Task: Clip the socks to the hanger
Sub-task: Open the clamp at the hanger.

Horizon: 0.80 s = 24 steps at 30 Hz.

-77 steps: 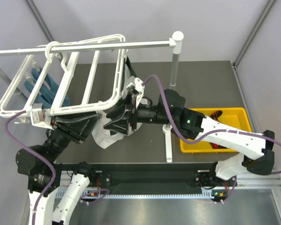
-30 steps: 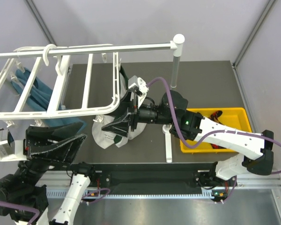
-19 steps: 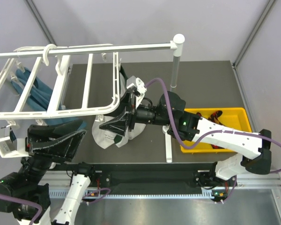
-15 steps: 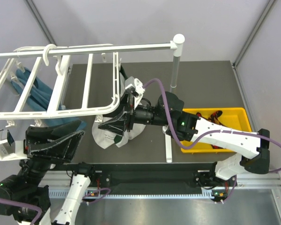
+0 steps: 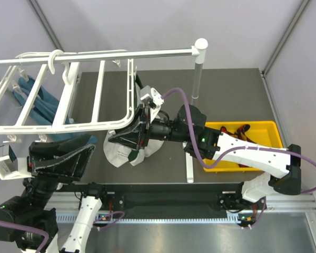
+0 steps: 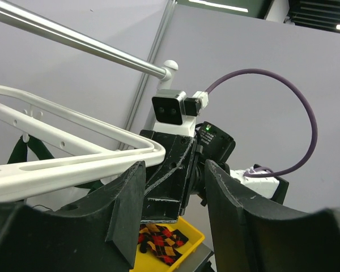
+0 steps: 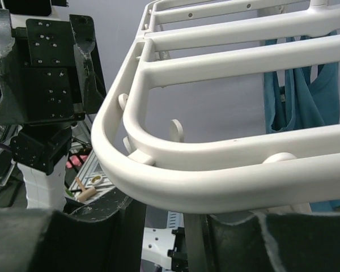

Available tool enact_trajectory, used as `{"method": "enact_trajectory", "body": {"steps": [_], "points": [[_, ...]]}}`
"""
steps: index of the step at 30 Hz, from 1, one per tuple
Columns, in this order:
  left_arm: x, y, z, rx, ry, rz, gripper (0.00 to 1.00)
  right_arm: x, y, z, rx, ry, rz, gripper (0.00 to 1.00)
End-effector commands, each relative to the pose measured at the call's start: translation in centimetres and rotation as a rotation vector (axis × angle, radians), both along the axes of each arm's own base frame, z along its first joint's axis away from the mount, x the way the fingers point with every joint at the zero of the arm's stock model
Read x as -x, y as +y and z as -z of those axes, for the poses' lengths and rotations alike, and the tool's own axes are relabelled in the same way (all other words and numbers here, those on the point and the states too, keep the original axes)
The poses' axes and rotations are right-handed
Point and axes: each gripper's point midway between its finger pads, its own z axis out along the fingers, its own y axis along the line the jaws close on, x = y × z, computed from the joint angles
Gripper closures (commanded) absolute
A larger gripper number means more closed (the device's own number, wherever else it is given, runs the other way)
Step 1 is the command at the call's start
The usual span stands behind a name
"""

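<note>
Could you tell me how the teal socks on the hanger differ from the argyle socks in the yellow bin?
Colour: the teal socks are plain, while the argyle socks are dark with red, orange and yellow diamonds. Place: the teal socks hang from the left side of the hanger; the argyle socks lie in the yellow bin. Pose: the teal socks hang straight down; the argyle socks lie bunched. Both are fabric.

Hanger [image 5: 98, 95] cut off at L edge; sock [image 5: 115, 155] mostly under R tool [image 5: 122, 143].
</note>
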Motion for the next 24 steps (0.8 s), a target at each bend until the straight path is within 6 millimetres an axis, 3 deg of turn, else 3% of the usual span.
{"method": "enact_trajectory", "body": {"steps": [1, 7, 13, 24], "points": [[0.3, 0.0, 0.1, -0.004, -0.006, -0.007, 0.49, 1.3, -1.1, -4.2, -0.115, -0.032, -0.034, 0.71], [-0.1, -0.7, 0.8, -0.042, 0.015, 0.025, 0.44, 2.0, -1.1, -4.3, -0.116, -0.003, -0.071, 0.86], [0.0, -0.8, 0.8, -0.065, 0.000, 0.025, 0.35, 2.8, -1.3, -4.6, -0.113, 0.103, -0.128, 0.94], [-2.5, -2.0, 2.0, -0.063, 0.133, 0.121, 0.37, 4.2, -1.8, -5.7, -0.142, 0.154, -0.219, 0.96]]}}
